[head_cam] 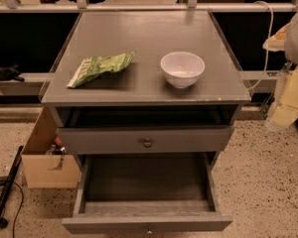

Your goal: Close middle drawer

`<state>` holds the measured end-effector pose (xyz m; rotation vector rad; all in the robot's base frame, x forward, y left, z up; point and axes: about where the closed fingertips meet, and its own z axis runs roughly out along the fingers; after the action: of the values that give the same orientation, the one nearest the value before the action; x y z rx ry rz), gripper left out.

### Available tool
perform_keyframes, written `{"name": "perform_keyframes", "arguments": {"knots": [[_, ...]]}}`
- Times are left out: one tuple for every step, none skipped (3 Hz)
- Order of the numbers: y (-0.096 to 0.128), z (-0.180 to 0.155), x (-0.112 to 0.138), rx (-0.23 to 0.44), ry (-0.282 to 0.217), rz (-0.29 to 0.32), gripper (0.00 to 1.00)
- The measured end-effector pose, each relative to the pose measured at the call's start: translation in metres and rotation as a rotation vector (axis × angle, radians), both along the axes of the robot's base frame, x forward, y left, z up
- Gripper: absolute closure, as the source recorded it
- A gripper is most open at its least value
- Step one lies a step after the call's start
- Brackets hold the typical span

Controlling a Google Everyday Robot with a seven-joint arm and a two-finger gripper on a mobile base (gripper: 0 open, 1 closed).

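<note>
The grey cabinet [144, 33] stands in the middle of the camera view. The middle drawer [114, 224] is pulled far out towards me. Its inside looks empty, and its small brass knob [149, 230] sits at the bottom edge of the frame. Above it, the uppermost drawer [104, 140], with its own brass knob [147, 143], stands slightly out, with a dark gap under the cabinet top. The lowest drawer front is hidden beneath the open drawer. My open right gripper is in view at the right edge.
A green chip bag [100, 67] and a white bowl [182, 68] lie on the cabinet top. A cardboard box [44, 167] stands on the floor at the cabinet's left, next to a black pole [5, 187]. My pale and yellowish gripper is at the right edge.
</note>
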<state>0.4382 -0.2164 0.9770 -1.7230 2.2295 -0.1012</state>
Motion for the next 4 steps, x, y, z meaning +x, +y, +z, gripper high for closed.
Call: {"name": "perform_keyframes", "arguments": {"knots": [[0.000,0.000,0.000,0.000,0.000,0.000,0.00],[0.002,-0.011,-0.009,0.053,-0.014,-0.005,0.00],[0.009,-0.045,-0.043,0.177,-0.061,0.015,0.00],[0.025,-0.099,-0.062,0.312,-0.078,0.035,0.00]]}}
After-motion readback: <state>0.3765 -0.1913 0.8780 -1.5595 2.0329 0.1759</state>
